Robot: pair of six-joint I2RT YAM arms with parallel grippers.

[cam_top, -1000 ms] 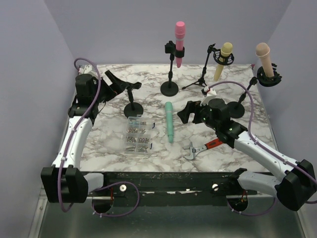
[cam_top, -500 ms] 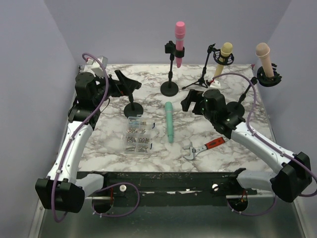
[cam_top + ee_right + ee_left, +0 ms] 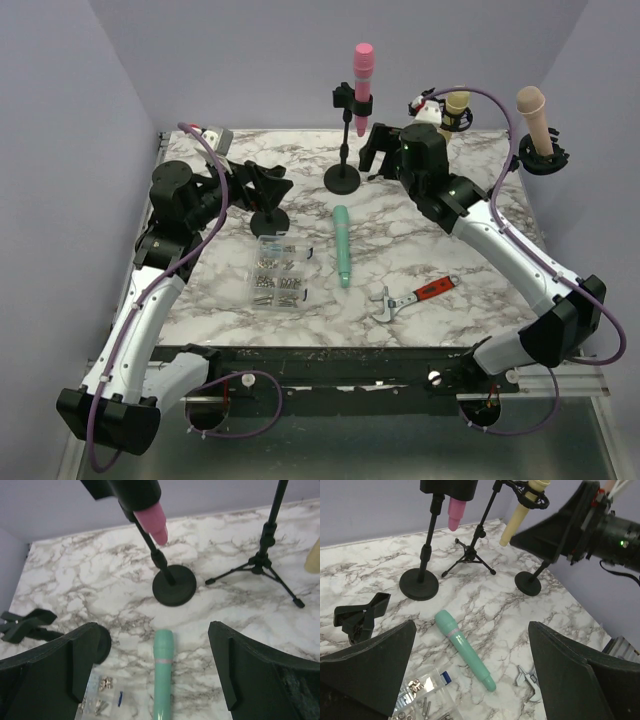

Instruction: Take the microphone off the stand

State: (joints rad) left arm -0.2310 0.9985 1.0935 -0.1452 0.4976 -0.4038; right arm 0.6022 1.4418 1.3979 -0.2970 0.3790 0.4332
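A pink microphone (image 3: 362,75) stands upright in the black clip of a round-based stand (image 3: 342,178) at the back centre. My right gripper (image 3: 375,150) is open and empty, just right of that stand, below the microphone. In the right wrist view the pink microphone (image 3: 152,522) is above my open gripper (image 3: 152,626). My left gripper (image 3: 270,185) is open and empty over an empty stand (image 3: 270,217). The left wrist view shows the pink microphone (image 3: 454,515) beyond my open gripper (image 3: 471,630). A teal microphone (image 3: 342,245) lies flat on the table.
A yellow microphone (image 3: 457,105) on a tripod stand and a beige microphone (image 3: 531,115) in a mount stand at the back right. A clear box of screws (image 3: 278,272) and a red-handled wrench (image 3: 415,297) lie near the front.
My right arm has swung back and left, from the table's middle right to beside the pink microphone's stand. My left gripper has moved right and up over the empty stand.
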